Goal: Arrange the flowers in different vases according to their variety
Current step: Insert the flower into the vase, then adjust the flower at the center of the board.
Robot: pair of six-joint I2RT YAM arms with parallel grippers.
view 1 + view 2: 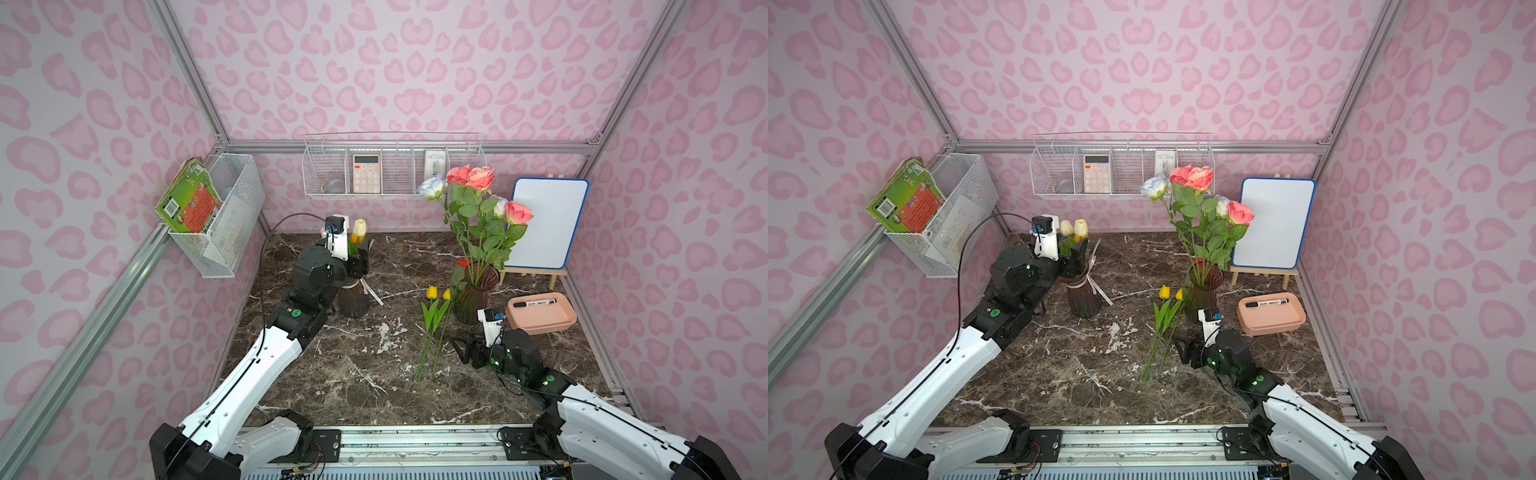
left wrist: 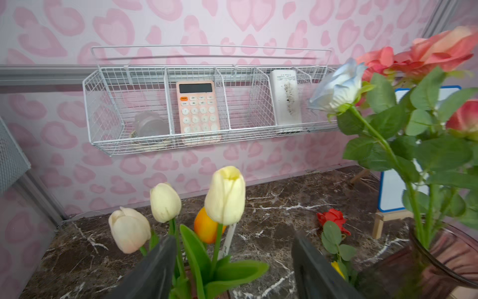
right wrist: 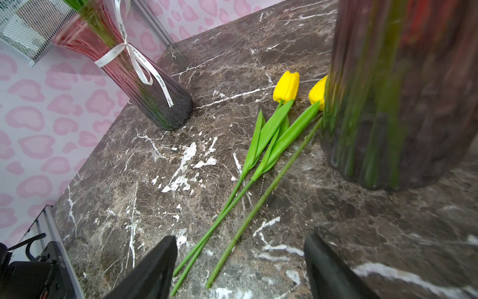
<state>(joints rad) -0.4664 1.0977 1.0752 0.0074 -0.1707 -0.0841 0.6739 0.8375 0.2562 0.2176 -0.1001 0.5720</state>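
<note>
On the dark brown marble surface point(image 1: 365, 386), at the back left, a ribbed reddish-purple glass vase with a white ribbon point(image 1: 1084, 297) holds cream and orange tulips point(image 2: 225, 196). The left gripper point(image 2: 234, 236) hangs just above its rim, fingers spread, with the green stems loose between them. A second ribbed purple glass vase point(image 1: 473, 301), to the right, holds pink, white and red roses point(image 1: 478, 216). Yellow tulips point(image 1: 433, 320) lie flat just beside it. The right gripper point(image 3: 240, 238) sits low over their stem ends, fingers spread, pinching nothing.
</note>
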